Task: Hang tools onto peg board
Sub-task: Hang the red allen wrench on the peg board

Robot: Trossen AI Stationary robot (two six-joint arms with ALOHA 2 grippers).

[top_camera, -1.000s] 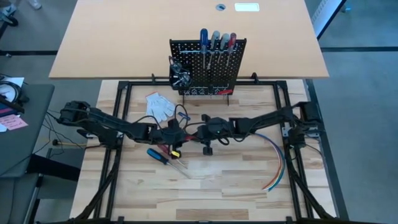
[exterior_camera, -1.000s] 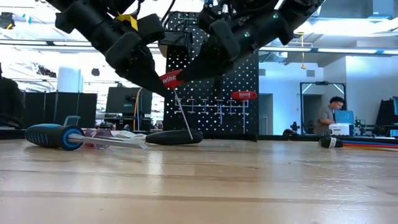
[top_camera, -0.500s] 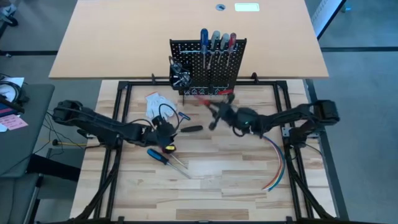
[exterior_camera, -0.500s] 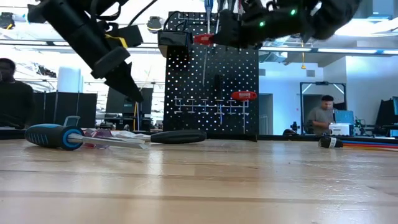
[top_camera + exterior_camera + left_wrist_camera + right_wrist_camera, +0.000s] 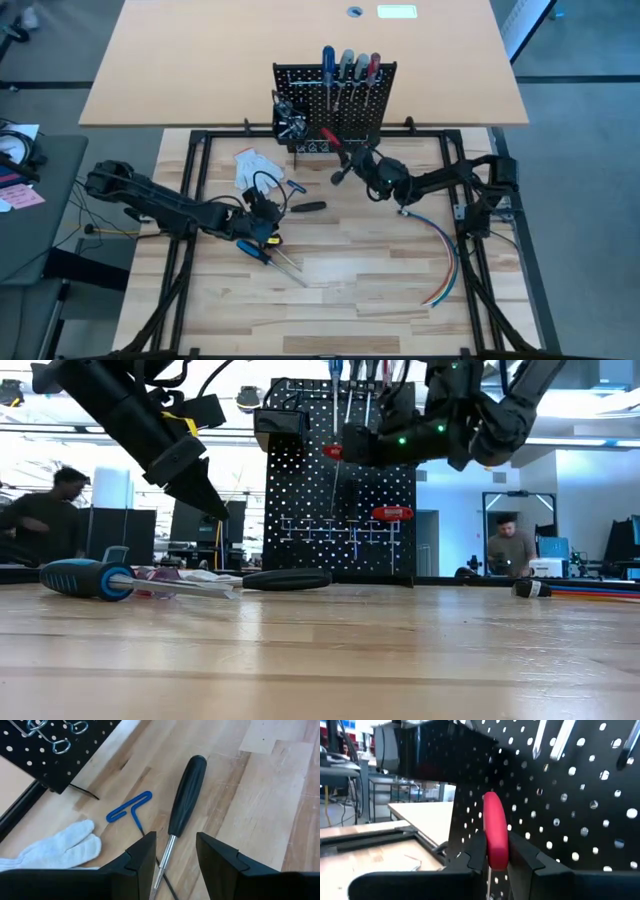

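The black peg board (image 5: 335, 100) stands upright at the table's far middle, with several screwdrivers hung along its top and a small bin (image 5: 288, 122) at its left side. My right gripper (image 5: 345, 153) is just in front of the board and is shut on a red-handled screwdriver (image 5: 329, 136). My left gripper (image 5: 268, 213) is open and empty, above the table. It hovers over the shaft of a black-handled screwdriver (image 5: 186, 795) that lies flat beside a blue T-handled key (image 5: 129, 807). My right gripper pinches the red handle (image 5: 495, 837) between its two fingers, and the handle's rounded end sticks out past the fingertips toward the peg board (image 5: 570, 795). The fingers reach roughly level from the table's right-near side. The screwdriver is lifted clear of the table; its thin shaft hangs down below the handle.
White gloves (image 5: 258, 167) lie left of the board. A blue-handled screwdriver (image 5: 252, 249) and thin tools lie near my left gripper. A bundle of coloured wires (image 5: 445, 260) lies at the right. People show in the room behind (image 5: 510, 550).
A second ago both grippers met at the red-handled screwdriver over the table's middle. My left gripper has let go and drawn back toward the left. My right gripper has carried the screwdriver up and toward the far edge, turning it, and now has it close before the peg board.
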